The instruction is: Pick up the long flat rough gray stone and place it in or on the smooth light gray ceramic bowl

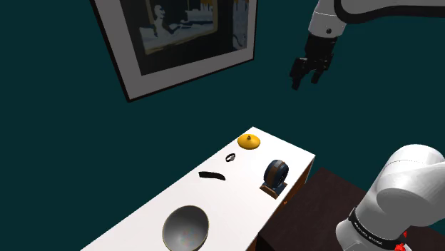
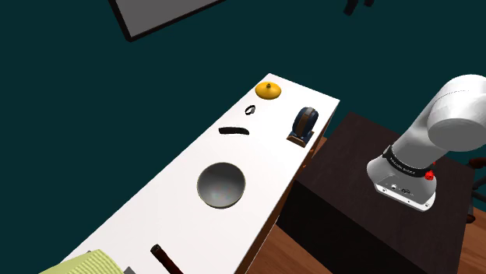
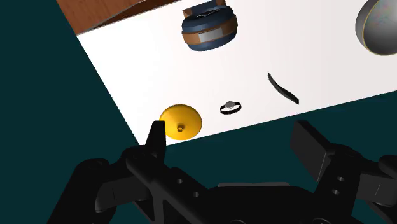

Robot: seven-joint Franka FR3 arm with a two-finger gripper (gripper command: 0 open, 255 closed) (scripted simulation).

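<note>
While the shoulder view takes in a framed picture (image 1: 178, 36) on the teal wall, the second exterior view reaches farther along the white table (image 2: 163, 218) to a yellow-green cloth (image 2: 82, 266) and a brown stick (image 2: 165, 259) at its near end. From the shoulder view's left come the grey bowl (image 1: 185, 228), then the stone (image 1: 212, 175), a thin, dark, slightly curved sliver lying flat on the table, apart from the bowl and near a small black ring (image 1: 230, 157). Next stand a yellow cone (image 1: 249, 142) and a blue wheel-like object (image 1: 274, 177). High above, the end effector (image 1: 305, 75) hangs released, fingers spread.
</note>
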